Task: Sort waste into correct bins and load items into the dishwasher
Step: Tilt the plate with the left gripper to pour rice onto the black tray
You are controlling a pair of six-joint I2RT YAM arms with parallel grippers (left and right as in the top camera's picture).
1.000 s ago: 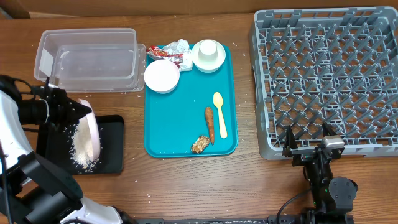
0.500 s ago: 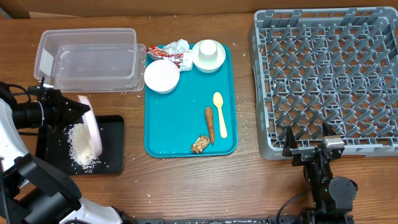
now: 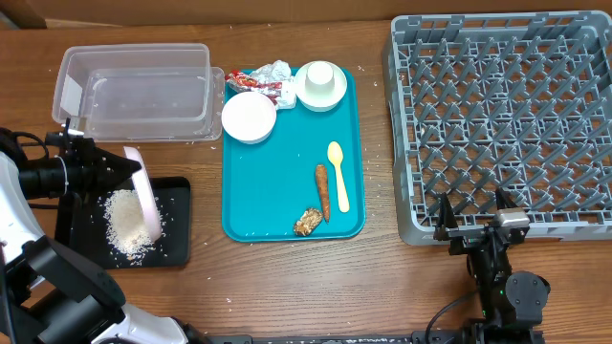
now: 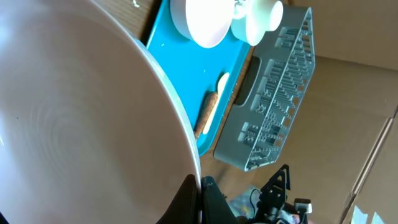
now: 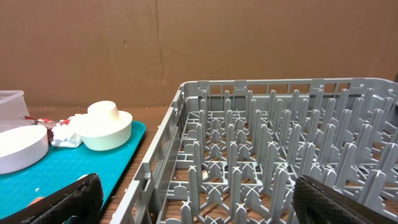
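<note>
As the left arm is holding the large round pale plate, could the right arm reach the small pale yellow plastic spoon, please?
Probably yes: the spoon lies uncovered on the teal tray, the right arm has open, empty jaws, and only the grey plastic dish rack stands nearby.

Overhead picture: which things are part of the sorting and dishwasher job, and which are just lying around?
For the job: plate, rice, black tray, clear tub, napkin, wrapper, carrot stick, brown chunk, bowl, second bowl, cup, spoon, dish rack.

Just lying about: teal tray, wooden table.
</note>
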